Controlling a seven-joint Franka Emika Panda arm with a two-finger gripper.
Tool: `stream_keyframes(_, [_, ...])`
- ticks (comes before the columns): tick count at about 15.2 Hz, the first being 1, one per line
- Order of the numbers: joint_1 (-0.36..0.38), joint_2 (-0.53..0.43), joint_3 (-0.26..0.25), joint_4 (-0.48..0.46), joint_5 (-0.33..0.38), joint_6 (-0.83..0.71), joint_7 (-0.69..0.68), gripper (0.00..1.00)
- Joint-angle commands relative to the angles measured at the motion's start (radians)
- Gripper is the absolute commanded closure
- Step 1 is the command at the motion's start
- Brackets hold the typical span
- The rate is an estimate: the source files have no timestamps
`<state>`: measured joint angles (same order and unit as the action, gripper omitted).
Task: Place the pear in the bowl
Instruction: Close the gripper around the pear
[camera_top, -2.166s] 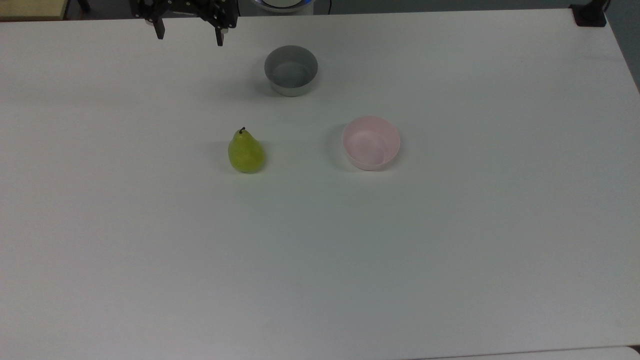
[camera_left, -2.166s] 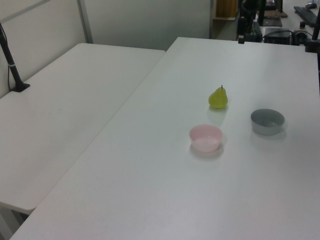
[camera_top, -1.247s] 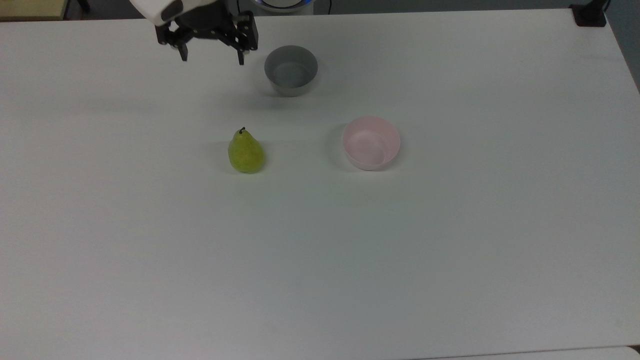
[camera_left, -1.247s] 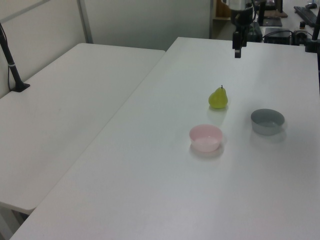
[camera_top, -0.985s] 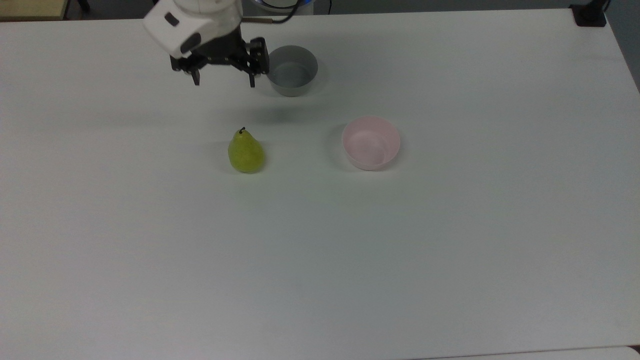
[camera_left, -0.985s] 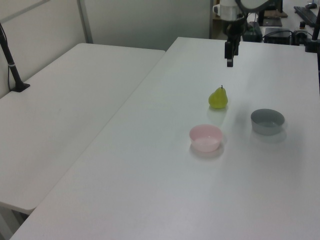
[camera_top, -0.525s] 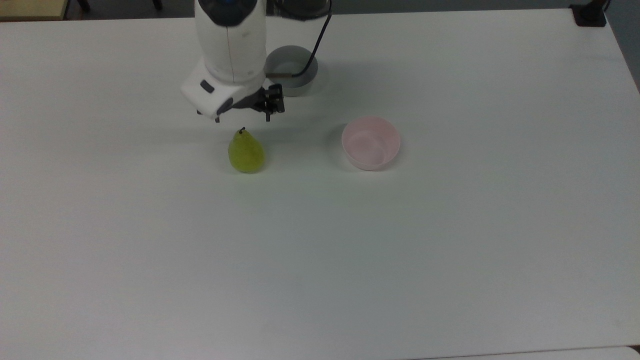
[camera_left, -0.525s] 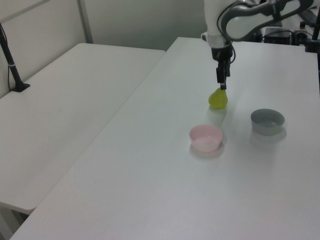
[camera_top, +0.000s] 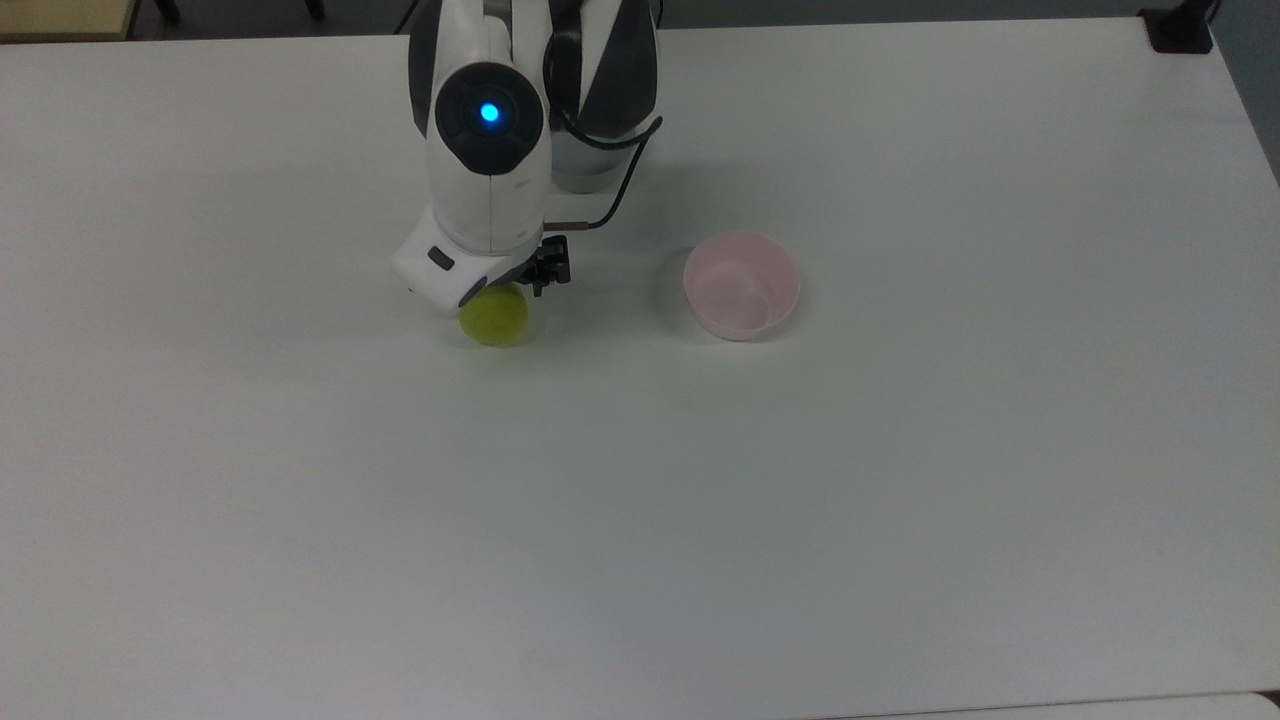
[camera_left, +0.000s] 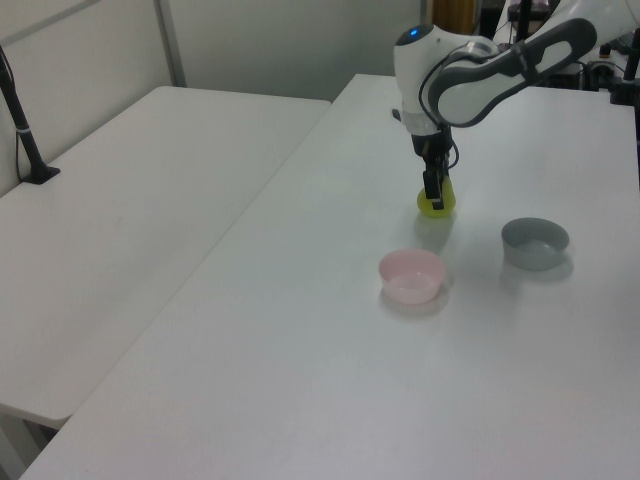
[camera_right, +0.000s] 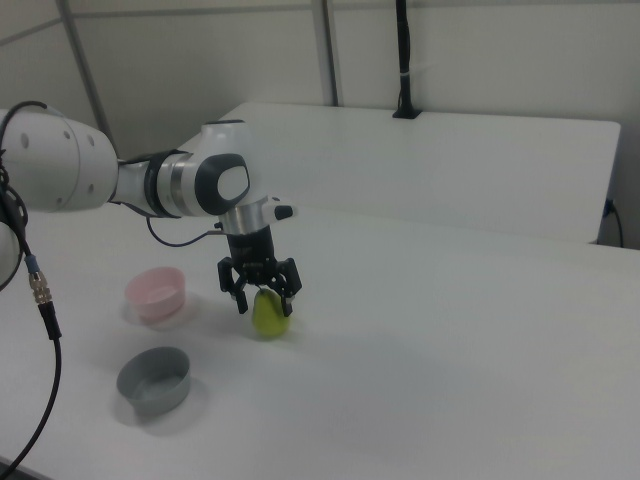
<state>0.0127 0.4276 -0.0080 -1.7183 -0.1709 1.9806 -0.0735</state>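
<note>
A lab: plain white tables (camera_left: 300, 330), partition walls (camera_right: 480, 50), a robot arm (camera_left: 480, 75)

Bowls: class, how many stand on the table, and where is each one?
2. The pink bowl stands on the right view's left of the pear; the grey bowl sits nearer the camera, in front of the pink one.

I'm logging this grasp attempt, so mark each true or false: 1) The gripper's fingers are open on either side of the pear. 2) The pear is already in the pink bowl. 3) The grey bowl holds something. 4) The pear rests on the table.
1) True: in the right view the gripper has its fingers spread to either side of the pear.
2) False: the pink bowl is empty, and the pear stands apart from it.
3) False: the grey bowl is empty.
4) True: it sits on the table.
</note>
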Motion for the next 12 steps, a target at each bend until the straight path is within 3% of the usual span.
stream_keyframes(1, [0.023,0.026,-0.009,0.009,-0.025,0.017,0.011,0.00])
stream_keyframes(3, [0.024,0.028,-0.009,0.009,-0.035,0.017,0.012,0.00])
stream_keyframes(4, [0.024,0.028,-0.009,0.008,-0.041,0.017,0.012,0.12])
stream_keyframes(5, [0.024,0.028,-0.009,0.009,-0.041,0.017,0.012,0.34])
stream_keyframes(6, [0.023,0.028,-0.009,0.008,-0.041,0.017,0.012,0.47])
stream_keyframes(8, [0.023,0.026,-0.009,0.009,-0.041,0.015,0.012,0.68])
stream_keyframes(10, [0.023,0.022,-0.009,0.008,-0.039,0.014,0.012,0.84])
stream_keyframes(12, [0.018,-0.004,-0.009,0.008,-0.039,0.003,0.009,0.87])
